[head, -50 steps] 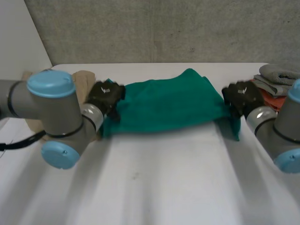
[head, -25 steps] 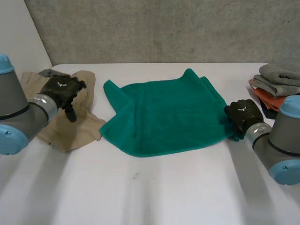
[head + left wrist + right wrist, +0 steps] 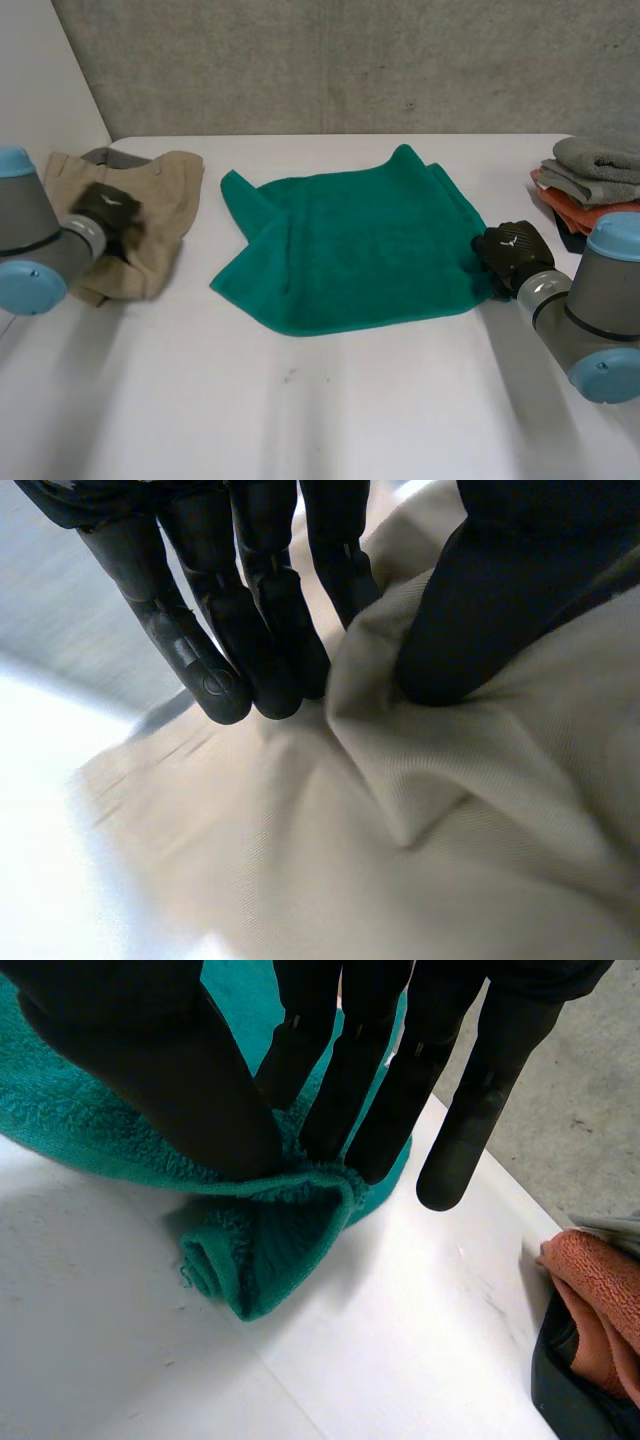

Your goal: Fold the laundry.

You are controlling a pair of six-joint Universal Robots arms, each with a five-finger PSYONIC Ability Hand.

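Green towel (image 3: 350, 245) spread mostly flat in the middle of the white table (image 3: 320, 410), its far edge peaked at 12 o'clock. Right hand (image 3: 512, 252) at the towel's 4 o'clock corner, touching it. In the right wrist view, towel edge pinched between thumb and fingers (image 3: 345, 1080), one finger straight and off the cloth, a small rolled fold of towel resting on the table just under the fingertips. Beige cloth (image 3: 160, 180) crumpled at the towel's 9 o'clock, apart from it. Left hand (image 3: 108, 213) on the near part of the beige cloth. In the left wrist view, a raised fold of it gripped between thumb and fingers (image 3: 250, 660). Stack (image 3: 595, 170) of folded cloths, grey over orange, at the towel's 2 o'clock, beyond the right hand.
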